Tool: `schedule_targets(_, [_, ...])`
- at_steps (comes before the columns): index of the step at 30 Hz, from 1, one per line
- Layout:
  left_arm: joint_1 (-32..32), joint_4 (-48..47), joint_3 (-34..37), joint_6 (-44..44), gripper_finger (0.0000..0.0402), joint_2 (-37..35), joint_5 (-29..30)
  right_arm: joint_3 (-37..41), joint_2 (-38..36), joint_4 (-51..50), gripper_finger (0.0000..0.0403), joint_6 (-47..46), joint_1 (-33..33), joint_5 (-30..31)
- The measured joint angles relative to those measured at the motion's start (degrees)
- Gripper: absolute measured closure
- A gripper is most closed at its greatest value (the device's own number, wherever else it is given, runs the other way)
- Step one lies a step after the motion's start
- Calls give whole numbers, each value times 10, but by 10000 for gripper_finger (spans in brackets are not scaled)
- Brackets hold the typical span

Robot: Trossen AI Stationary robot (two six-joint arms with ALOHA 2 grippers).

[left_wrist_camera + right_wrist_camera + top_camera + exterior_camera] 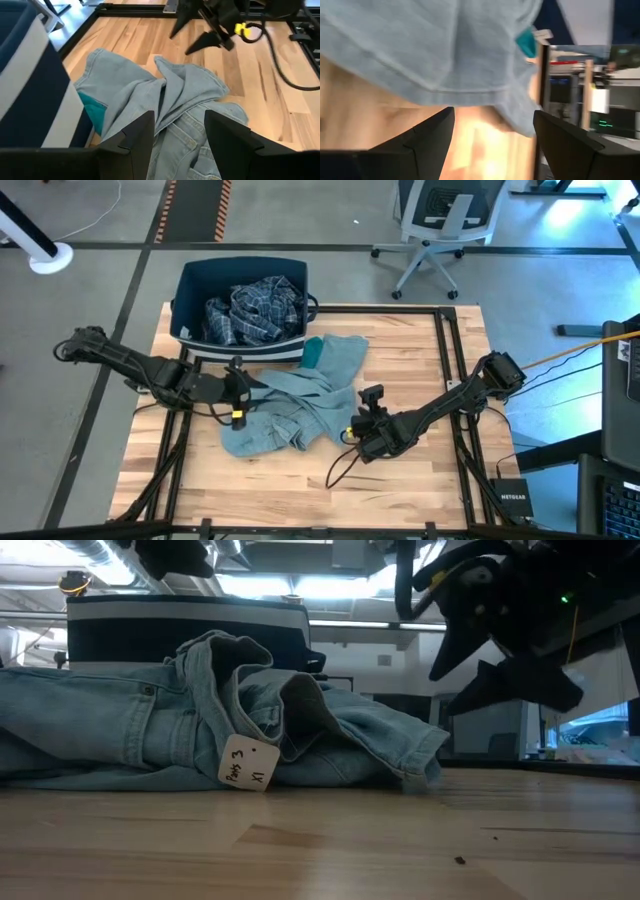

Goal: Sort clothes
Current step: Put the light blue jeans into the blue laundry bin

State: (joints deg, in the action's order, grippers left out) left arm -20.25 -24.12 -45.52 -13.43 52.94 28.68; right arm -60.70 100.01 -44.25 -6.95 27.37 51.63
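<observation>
High view shows a wooden surface (420, 470) with a light grey-blue garment (300, 405) crumpled near its middle; it looks like denim, with seams and a waistband visible in the left wrist view; a teal piece (312, 350) lies at its far edge, touching it, just beside the dark blue bin (190, 300). The bin stands at the far side of the surface and holds a blue-white plaid shirt (255, 308), bunched inside it. The left end effector (237, 402) is at the left edge of the garment, over its cloth; its two fingers (131, 142) stand apart and open, with nothing between them. The right end effector (358, 432) is at the right edge of the garment, low over the wood; its fingers (427, 135) are also spread wide, empty, and the hem of the garment lies just ahead of them. Low view shows the garment lying crumpled on the wood, with a small white tag (248, 764) hanging at its front fold; some handwriting is on the tag, but I cannot read it with certainty.
</observation>
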Motion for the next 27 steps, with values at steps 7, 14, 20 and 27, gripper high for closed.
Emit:
schedule_targets(7, [0, 10, 0, -9, 233, 0, 9, 0, 0, 47, 112, 0, 0, -92])
schedule_targets(14, [0, 8, 0, -9, 233, 0, 9, 0, 0, 107, 112, 0, 0, -150])
schedule_targets(20, [0, 8, 0, -8, 233, 0, 9, 0, 0, 155, 112, 0, 0, -153])
schedule_targets(27, [0, 8, 0, -7, 233, 0, 10, 0, 0, 196, 112, 0, 0, -153])
